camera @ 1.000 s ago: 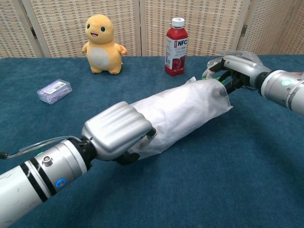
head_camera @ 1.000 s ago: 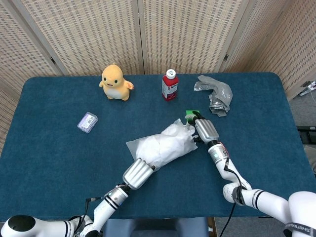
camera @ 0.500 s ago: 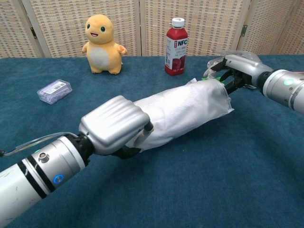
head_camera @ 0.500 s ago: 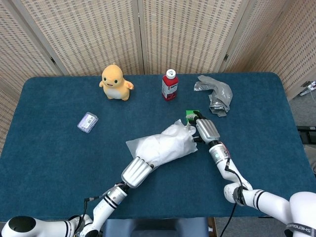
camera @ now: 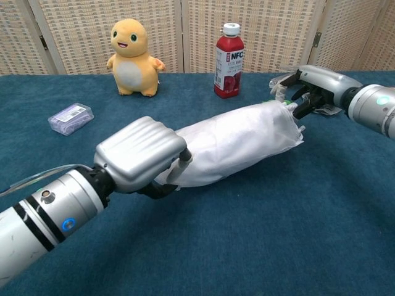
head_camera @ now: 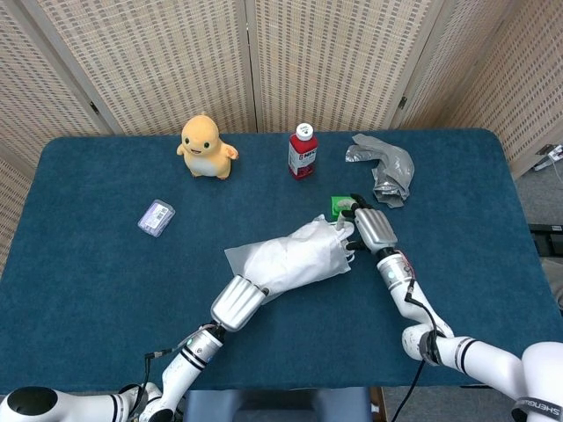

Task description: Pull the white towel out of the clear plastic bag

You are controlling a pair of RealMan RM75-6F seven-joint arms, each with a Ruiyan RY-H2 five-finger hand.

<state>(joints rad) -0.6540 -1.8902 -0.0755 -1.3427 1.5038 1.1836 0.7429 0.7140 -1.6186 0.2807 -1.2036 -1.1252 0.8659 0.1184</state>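
The clear plastic bag (head_camera: pixel 295 257) holding the white towel (camera: pixel 231 143) lies mid-worktop (head_camera: pixel 88 281), long axis toward my right. My left robot hand (camera: pixel 141 156) grasps its near end; my right robot hand (camera: pixel 311 86) grips the far end.

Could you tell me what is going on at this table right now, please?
The robot is working a white towel out of a clear plastic bag. Its left hand grips one end of the bundle and its right hand holds the other end, near the red juice bottle. The towel looks wrapped for most of its length, so the pull is not finished.
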